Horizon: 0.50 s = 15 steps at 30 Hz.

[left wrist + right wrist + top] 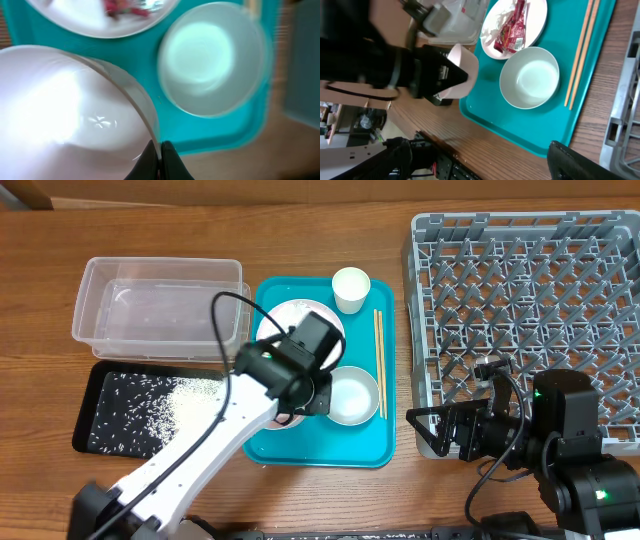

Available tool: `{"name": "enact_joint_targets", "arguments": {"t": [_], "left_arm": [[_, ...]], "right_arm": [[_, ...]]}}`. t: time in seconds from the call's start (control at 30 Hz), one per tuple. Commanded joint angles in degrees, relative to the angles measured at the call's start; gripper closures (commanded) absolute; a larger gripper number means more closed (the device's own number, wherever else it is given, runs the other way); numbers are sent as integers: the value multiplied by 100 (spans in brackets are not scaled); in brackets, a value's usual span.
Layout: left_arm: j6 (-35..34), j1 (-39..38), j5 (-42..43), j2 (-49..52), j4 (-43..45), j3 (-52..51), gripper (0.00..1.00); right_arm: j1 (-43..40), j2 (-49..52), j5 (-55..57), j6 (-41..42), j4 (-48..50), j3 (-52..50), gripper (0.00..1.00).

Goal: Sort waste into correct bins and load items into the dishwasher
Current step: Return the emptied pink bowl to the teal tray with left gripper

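Note:
My left gripper (160,152) is shut on the rim of the pinkish-white bowl (65,115) and holds it tilted over the front left of the teal tray (300,445). The bowl also shows in the right wrist view (464,70). The large white plate (530,15) on the tray carries the red-and-white sauce packet (512,31) and the crumpled tissue (489,34). The white bowl (352,394), the cup (351,288) and the two chopsticks (379,360) lie on the tray. My right gripper (432,430) is open and empty, beside the grey dish rack (520,280).
The clear tub (160,305) stands at the back left. The black tray (100,405) in front of it holds many white rice grains (150,412). The left arm stretches from the front edge across the table to the teal tray.

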Motion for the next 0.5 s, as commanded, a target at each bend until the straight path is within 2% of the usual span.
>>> {"name": "enact_joint_targets", "arguments": {"t": [0.0, 0.1, 0.23, 0.33, 0.4, 0.47], "left_arm": [[-227, -13, -791, 275, 105, -236, 96], [-227, 0, -715, 426, 219, -238, 89], [-219, -9, -616, 409, 107, -7, 70], [-4, 17, -789, 409, 79, 345, 42], [116, 94, -1078, 409, 356, 470, 33], [518, 190, -1141, 439, 861, 466, 30]], "right_arm": [[7, -13, 120, -20, -26, 140, 11], [7, -13, 140, -20, -83, 140, 9], [7, -13, 284, -20, -127, 140, 7], [7, -13, 313, -20, -129, 140, 5], [7, -13, 313, -20, -129, 140, 4], [7, -13, 313, -20, -129, 140, 4]]}}
